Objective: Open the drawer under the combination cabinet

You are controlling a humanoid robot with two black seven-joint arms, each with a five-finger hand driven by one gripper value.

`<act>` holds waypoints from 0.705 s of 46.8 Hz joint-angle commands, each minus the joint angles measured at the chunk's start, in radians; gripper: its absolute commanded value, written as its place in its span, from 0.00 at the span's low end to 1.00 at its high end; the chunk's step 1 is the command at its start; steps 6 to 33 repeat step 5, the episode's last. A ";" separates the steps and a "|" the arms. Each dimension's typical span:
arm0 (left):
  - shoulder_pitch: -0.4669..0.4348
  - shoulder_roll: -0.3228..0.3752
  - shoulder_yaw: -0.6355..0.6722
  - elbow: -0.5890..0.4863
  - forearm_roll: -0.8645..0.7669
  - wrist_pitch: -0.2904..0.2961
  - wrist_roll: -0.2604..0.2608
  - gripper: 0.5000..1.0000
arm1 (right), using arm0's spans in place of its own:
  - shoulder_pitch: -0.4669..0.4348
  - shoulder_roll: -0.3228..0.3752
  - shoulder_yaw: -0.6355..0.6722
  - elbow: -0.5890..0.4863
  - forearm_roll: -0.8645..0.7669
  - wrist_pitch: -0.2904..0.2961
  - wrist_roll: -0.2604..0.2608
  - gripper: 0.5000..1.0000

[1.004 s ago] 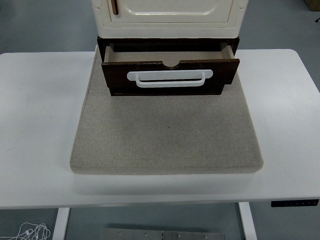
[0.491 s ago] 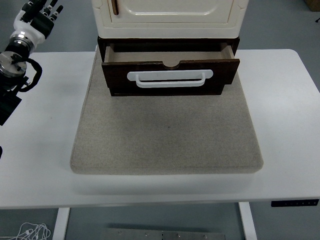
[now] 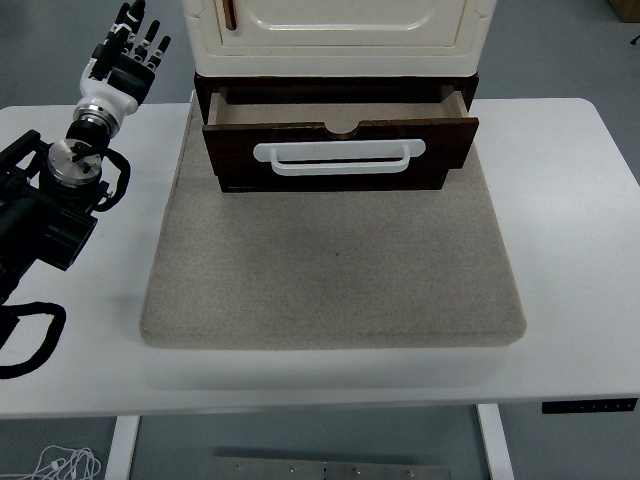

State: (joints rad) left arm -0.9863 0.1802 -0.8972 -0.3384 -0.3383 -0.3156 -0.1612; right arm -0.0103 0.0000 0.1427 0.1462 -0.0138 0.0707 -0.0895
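Observation:
A cream combination cabinet (image 3: 335, 25) stands at the back of the table on a dark brown base. Its dark wooden drawer (image 3: 340, 145) is pulled partly out toward me, and the inside shows as a shallow empty strip. A white bar handle (image 3: 339, 158) runs across the drawer front. My left hand (image 3: 128, 52) is raised over the table's back left corner, fingers spread and holding nothing, well to the left of the drawer. The black left arm (image 3: 50, 200) stretches in from the left edge. No right arm shows.
A beige felt mat (image 3: 335, 270) covers the middle of the white table (image 3: 570, 250), and the cabinet stands on its far end. White cables (image 3: 60, 465) lie on the floor at the bottom left. A control panel (image 3: 590, 406) sits on the table's front right edge.
My left arm has come in from the left edge and moved right and forward; a second ago it was out of view. The drawer has not moved.

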 commanded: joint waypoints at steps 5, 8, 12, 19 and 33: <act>-0.002 -0.021 -0.038 -0.001 -0.018 0.000 0.000 1.00 | 0.000 0.000 0.001 0.000 0.001 0.000 0.001 0.86; -0.002 -0.021 -0.038 -0.001 -0.018 0.000 0.000 1.00 | 0.000 0.000 0.001 0.000 0.001 0.000 0.001 0.86; -0.002 -0.021 -0.038 -0.001 -0.018 0.000 0.000 1.00 | 0.000 0.000 0.001 0.000 0.001 0.000 0.001 0.86; -0.002 -0.021 -0.038 -0.001 -0.018 0.000 0.000 1.00 | 0.000 0.000 0.001 0.000 0.001 0.000 0.001 0.86; -0.002 -0.021 -0.038 -0.001 -0.018 0.000 0.000 1.00 | 0.000 0.000 0.001 0.000 0.001 0.000 0.001 0.86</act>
